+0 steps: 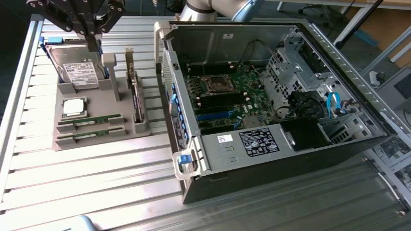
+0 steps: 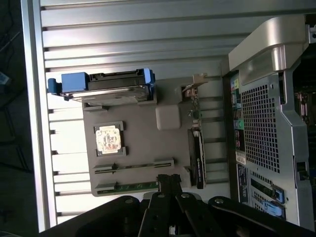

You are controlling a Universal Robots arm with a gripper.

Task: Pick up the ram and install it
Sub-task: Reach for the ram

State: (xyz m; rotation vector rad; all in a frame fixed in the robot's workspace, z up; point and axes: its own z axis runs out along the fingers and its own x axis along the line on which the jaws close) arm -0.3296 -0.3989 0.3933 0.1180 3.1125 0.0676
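Two ram sticks lie on edge in slots of a grey holder [image 1: 96,144] on the slatted table: one ram stick [image 1: 90,120] [image 2: 136,164] and a second, green-edged one [image 1: 90,135] [image 2: 131,186] beside it. My gripper [image 1: 95,46] [image 2: 168,178] hangs well above the holder, over its middle, toward the ram sticks. Its thin fingers are pressed together, shut with nothing between them. In the wrist view the fingertips sit just over the end of the green-edged stick. The open computer case [image 1: 270,96] lies at the exterior view's right, its motherboard [image 1: 231,96] exposed.
The holder also carries an upright hard drive [image 1: 80,72] [image 2: 111,86], a square silver processor [image 1: 72,107] [image 2: 107,139] and an expansion card [image 1: 136,94] [image 2: 196,158] on edge. The case's metal wall [image 1: 168,91] rises right beside the holder. Bare table slats lie in front.
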